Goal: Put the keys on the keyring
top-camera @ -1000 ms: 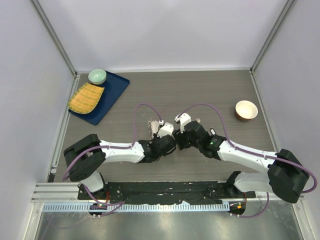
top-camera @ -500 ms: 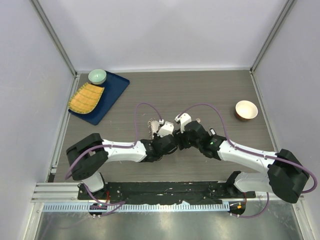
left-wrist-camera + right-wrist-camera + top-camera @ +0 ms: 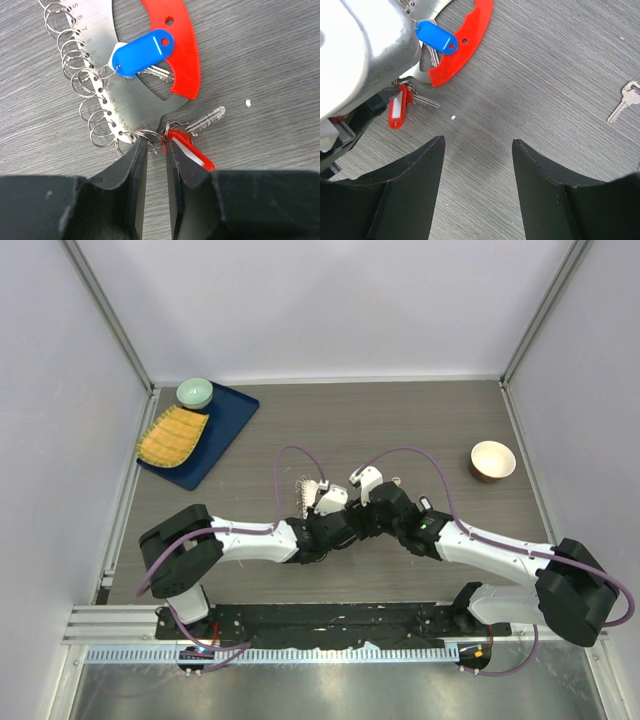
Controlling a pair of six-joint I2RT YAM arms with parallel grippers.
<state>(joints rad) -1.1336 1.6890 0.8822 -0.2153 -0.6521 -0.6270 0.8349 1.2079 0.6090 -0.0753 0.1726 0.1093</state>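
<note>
We see the left gripper (image 3: 156,145), jaws narrowed to a slit, at the end ring of the keyring (image 3: 135,95), beside the red-tagged key (image 3: 192,152); we cannot tell whether it grips. The right gripper (image 3: 477,141) hovers wide open and empty, the silver key (image 3: 624,102) lying well apart.

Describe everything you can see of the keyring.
The keyring is a flat, shiny metal plate with stamped numbers, lying on the table. Its wire rings line one edge; a red curved plastic piece lines the other. A blue tag with a key hangs from one ring, a red-tagged key from the end ring, which the nearly closed tips of the left gripper flank.
</note>
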